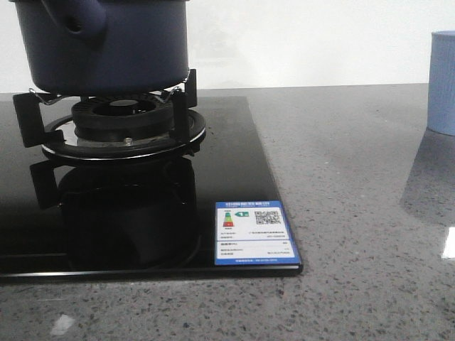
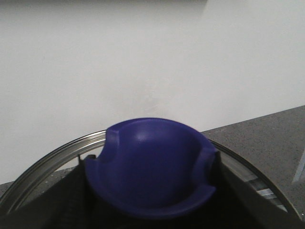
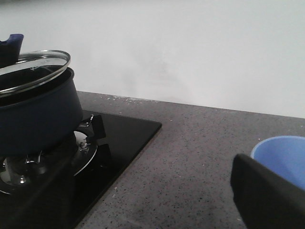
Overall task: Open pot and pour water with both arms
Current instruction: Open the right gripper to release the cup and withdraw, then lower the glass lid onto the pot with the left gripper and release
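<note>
The dark navy pot [image 1: 106,50] stands on the burner grate [image 1: 178,106] of a black glass hob; it also shows in the right wrist view [image 3: 33,114]. Its glass lid [image 3: 33,64] with a steel rim [image 2: 43,157] sits tilted, one side raised off the pot's rim. My left gripper [image 2: 151,162] is shut on the lid's blue knob [image 2: 152,181], with a dark finger on each side. My right gripper [image 3: 147,200] hovers open over the counter between hob and pale blue cup [image 3: 283,157], with only one finger [image 3: 267,195] clearly showing. No gripper appears in the front view.
The hob [image 1: 234,156] has a blue-and-white label [image 1: 254,233] at its front right corner. Grey speckled counter [image 1: 355,177] runs to the right, where the cup [image 1: 442,82] stands at the picture's edge. A white wall lies behind.
</note>
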